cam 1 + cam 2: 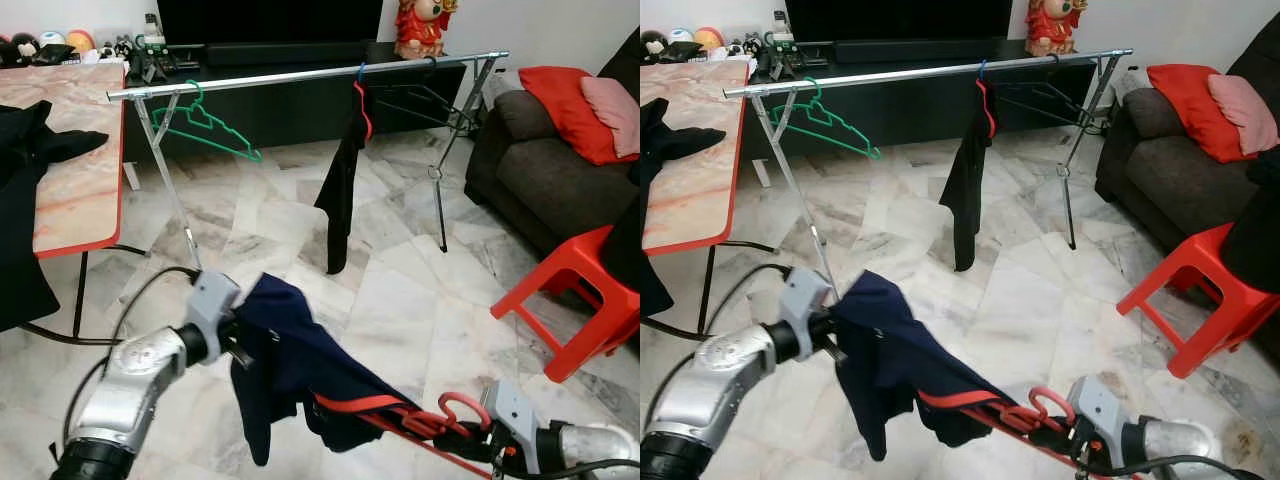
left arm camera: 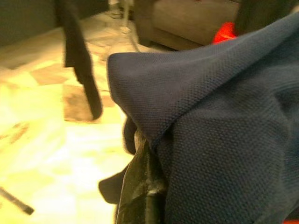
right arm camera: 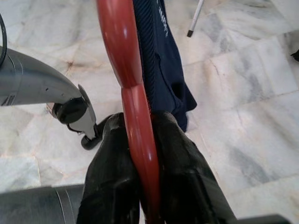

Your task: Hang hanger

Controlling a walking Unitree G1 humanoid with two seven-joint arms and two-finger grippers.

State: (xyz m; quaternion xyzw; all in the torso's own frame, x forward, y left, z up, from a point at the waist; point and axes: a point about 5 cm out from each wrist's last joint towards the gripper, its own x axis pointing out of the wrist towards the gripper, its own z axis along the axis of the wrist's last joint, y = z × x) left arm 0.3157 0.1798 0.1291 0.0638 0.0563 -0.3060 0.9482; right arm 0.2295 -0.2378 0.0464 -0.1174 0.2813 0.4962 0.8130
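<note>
Well short of the rail (image 1: 300, 76), the right tool (image 3: 142, 154) clamps the red hanger (image 1: 400, 412); the left tool (image 1: 240, 345) grips its navy shirt (image 1: 300, 370). Dressing step; next, work the rest of the shirt onto the hanger.

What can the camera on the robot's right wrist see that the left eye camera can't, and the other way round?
The right wrist view shows up close how the right gripper has its two black fingers pressed against the red hanger, one on each side.

The left eye view takes in the room: the metal rail with a green hanger and a black garment hanging from it, the table, the sofa and a red stool.

Both show the red hanger, the navy shirt on it, the left arm and the marble floor.
</note>
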